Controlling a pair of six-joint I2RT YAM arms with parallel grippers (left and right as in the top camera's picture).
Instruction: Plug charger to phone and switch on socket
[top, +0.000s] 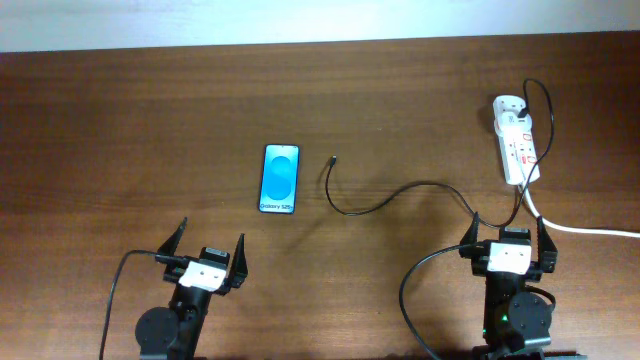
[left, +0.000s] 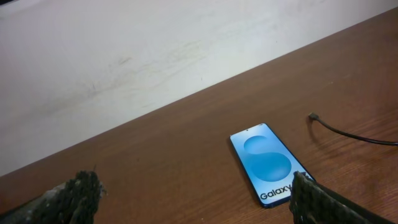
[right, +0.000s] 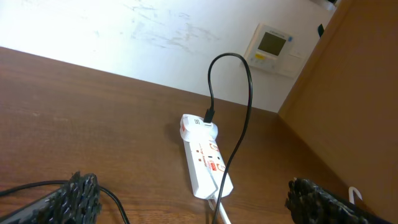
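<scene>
The phone (top: 280, 179) lies flat on the table, blue screen up; it also shows in the left wrist view (left: 266, 163). The charger cable (top: 390, 200) curves from its plug tip (top: 332, 160) just right of the phone across to the socket (top: 517, 145), a white power strip at the far right. In the right wrist view the socket (right: 205, 163) has a black plug at its far end. My left gripper (top: 207, 250) is open and empty, near the front edge below the phone. My right gripper (top: 508, 236) is open and empty, below the socket.
A thick white cord (top: 590, 230) runs from the socket to the right edge. A white wall borders the table's far edge (left: 124, 68). A wall thermostat (right: 270, 43) and a wooden panel (right: 354, 93) stand beyond the socket.
</scene>
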